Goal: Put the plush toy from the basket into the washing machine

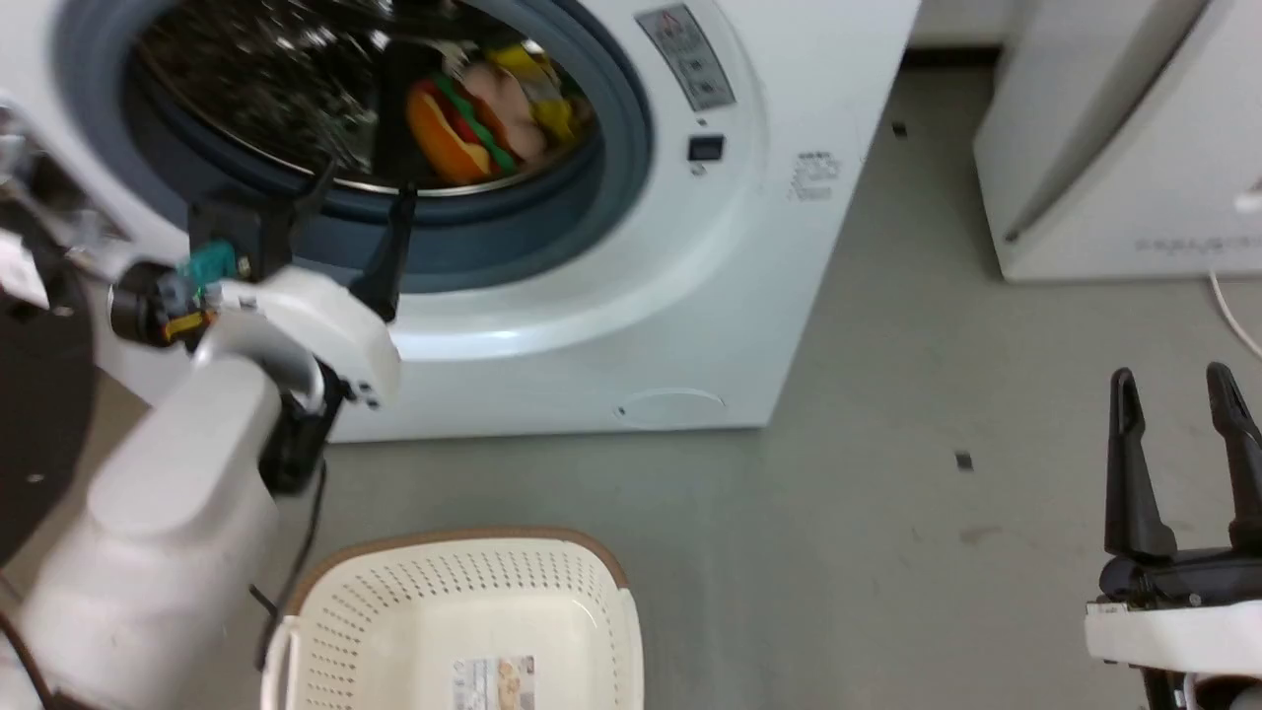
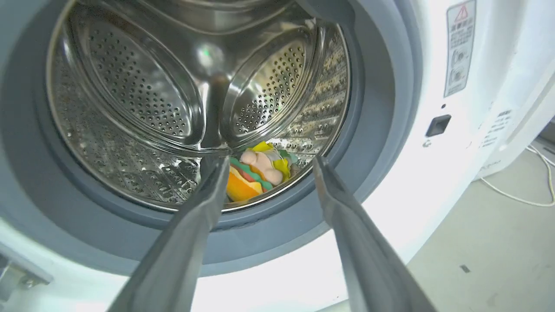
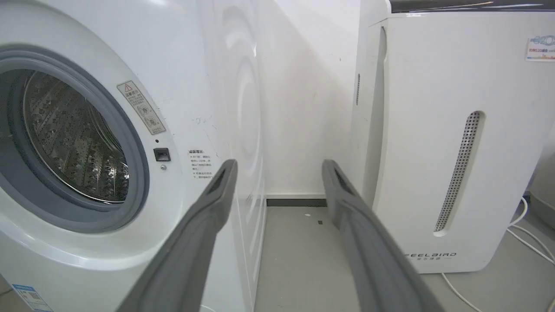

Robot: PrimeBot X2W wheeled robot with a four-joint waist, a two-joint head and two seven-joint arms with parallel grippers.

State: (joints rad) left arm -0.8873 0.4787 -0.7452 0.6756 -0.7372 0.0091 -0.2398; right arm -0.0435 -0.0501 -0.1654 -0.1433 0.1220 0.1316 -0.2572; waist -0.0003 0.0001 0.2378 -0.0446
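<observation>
The plush toy (image 1: pixel 488 118) lies inside the steel drum of the washing machine (image 1: pixel 749 247), near the lower right of the round port; its orange, red and green part faces out. In the left wrist view the plush toy (image 2: pixel 256 173) rests on the drum floor behind the grey ring. My left gripper (image 1: pixel 363 187) is open and empty, its fingers at the port's lower rim, apart from the toy; the left gripper (image 2: pixel 271 162) frames it. The cream basket (image 1: pixel 325 631) sits on the floor below, holding just its label sticker. My right gripper (image 1: pixel 1173 385) stands open at the lower right; the right gripper (image 3: pixel 279 164) points between the two appliances.
The washer's black-framed door (image 1: pixel 39 394) hangs open at the far left beside my left arm. A white slanted appliance (image 1: pixel 1114 148) stands at the right, with a white cable (image 1: pixel 1232 316) on the grey floor by it. Open floor lies between the washer and that appliance (image 3: pixel 433 151).
</observation>
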